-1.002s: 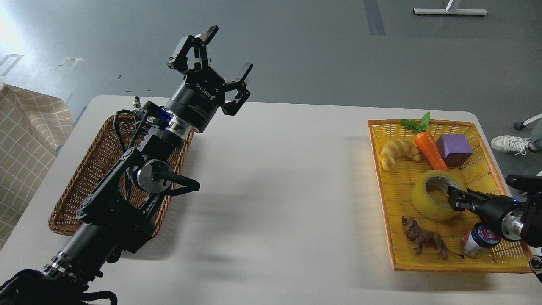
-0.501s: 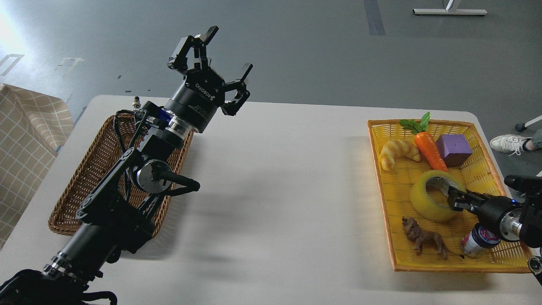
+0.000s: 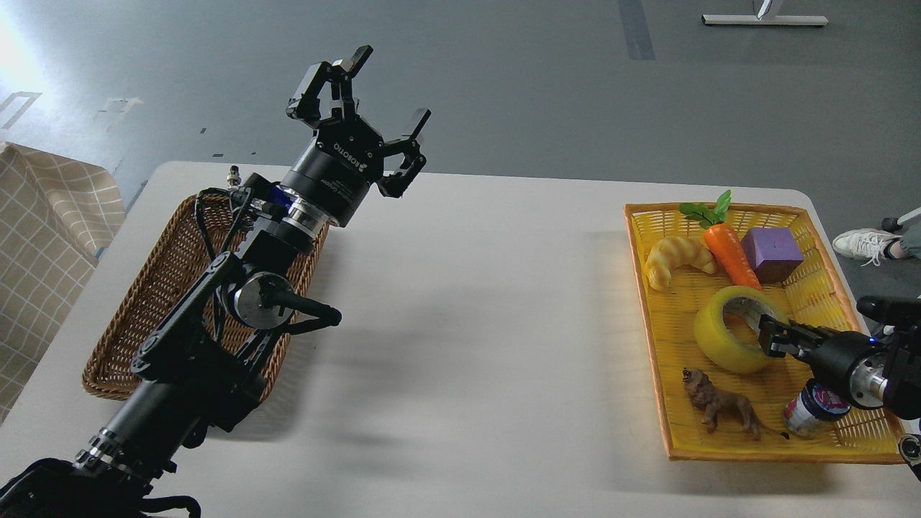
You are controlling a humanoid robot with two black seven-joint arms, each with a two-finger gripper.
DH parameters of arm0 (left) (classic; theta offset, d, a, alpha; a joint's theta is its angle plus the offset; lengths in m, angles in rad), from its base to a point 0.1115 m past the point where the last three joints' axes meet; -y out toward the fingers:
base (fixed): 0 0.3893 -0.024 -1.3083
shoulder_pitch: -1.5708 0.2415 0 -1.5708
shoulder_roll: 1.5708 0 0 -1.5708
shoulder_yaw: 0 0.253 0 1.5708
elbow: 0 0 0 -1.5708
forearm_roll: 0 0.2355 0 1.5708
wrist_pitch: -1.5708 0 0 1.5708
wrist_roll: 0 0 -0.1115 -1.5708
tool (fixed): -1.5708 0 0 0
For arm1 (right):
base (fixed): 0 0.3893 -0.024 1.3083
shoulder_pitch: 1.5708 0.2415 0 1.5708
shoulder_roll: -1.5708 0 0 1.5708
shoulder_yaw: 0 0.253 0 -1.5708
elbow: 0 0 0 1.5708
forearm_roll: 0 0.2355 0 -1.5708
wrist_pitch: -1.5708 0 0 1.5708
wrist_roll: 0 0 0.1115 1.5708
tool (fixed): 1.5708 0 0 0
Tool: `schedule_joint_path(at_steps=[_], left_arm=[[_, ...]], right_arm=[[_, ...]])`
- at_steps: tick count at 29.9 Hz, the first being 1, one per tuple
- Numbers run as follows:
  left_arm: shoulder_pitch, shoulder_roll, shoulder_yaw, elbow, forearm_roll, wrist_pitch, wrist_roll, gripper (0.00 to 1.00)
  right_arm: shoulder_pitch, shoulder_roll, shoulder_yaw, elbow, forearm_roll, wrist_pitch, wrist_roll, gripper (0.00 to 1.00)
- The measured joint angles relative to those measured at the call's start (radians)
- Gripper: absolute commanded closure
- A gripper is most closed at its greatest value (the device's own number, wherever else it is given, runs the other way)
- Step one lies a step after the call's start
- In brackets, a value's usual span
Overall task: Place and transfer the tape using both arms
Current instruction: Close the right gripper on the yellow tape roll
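The tape (image 3: 717,347), a translucent yellow roll with a grey-white core, is over the middle of the yellow woven tray (image 3: 719,455). My right gripper (image 3: 767,337) comes in from the right and is shut on the roll's right wall, one finger inside the core. The roll tilts and looks slightly lifted. My left gripper (image 3: 388,86) is open and empty, held high above the table's far edge, well left of the tray.
In the tray lie a croissant toy (image 3: 675,257), carrot (image 3: 730,252), purple block (image 3: 771,253), toy lion (image 3: 719,408) and small jar (image 3: 811,408). A brown wicker basket (image 3: 155,288) sits under my left arm. A checked cloth (image 3: 43,237) is at far left.
My right gripper has drawn the tape a little up and to the left within the tray. The left arm has barely moved.
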Motion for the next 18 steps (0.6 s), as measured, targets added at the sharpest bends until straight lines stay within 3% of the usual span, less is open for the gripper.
schedule_joint_path(at_steps=[18], left_arm=[[0.005, -0.005, 0.0, 0.0, 0.0, 0.001, 0.0, 0.02]], right_arm=[[0.008, -0.074, 0.004, 0.063, 0.012, 0.025, 0.011, 0.8]])
